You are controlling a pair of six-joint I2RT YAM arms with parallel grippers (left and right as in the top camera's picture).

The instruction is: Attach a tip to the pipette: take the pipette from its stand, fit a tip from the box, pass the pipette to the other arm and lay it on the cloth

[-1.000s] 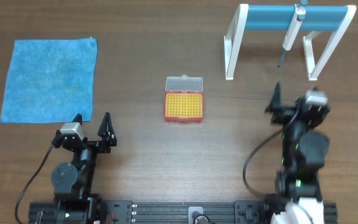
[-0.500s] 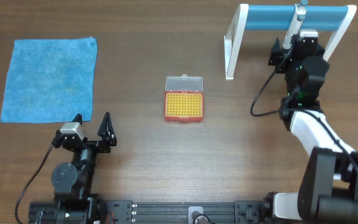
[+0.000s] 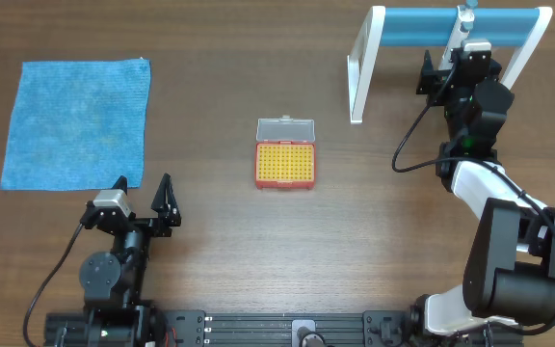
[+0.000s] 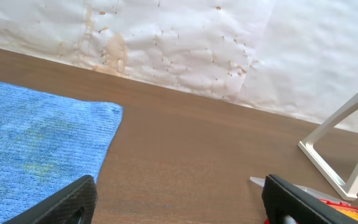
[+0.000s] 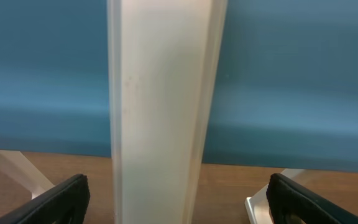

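The white pipette (image 5: 163, 106) hangs upright from the blue bar of its stand (image 3: 417, 27); its top (image 3: 466, 15) pokes above the bar. My right gripper (image 3: 454, 67) is raised at the stand, open, and the pipette body stands between its two black fingers (image 5: 61, 199), somewhat nearer this one. I cannot tell whether they touch. The tip box (image 3: 285, 154), orange with yellow tips and its clear lid open, sits mid-table. The blue cloth (image 3: 75, 120) lies flat at the far left. My left gripper (image 3: 143, 198) rests open, high over the table in front of the cloth.
The stand's white legs (image 3: 356, 87) reach down to the table at the back right. In the left wrist view the cloth (image 4: 30, 155), a stand leg (image 4: 347, 155) and a corner of the tip box (image 4: 347, 213) appear before a papered wall.
My right arm has swung from higher over the table back and down to the stand and brought its open fingers around the hanging pipette. The left arm has kept still.
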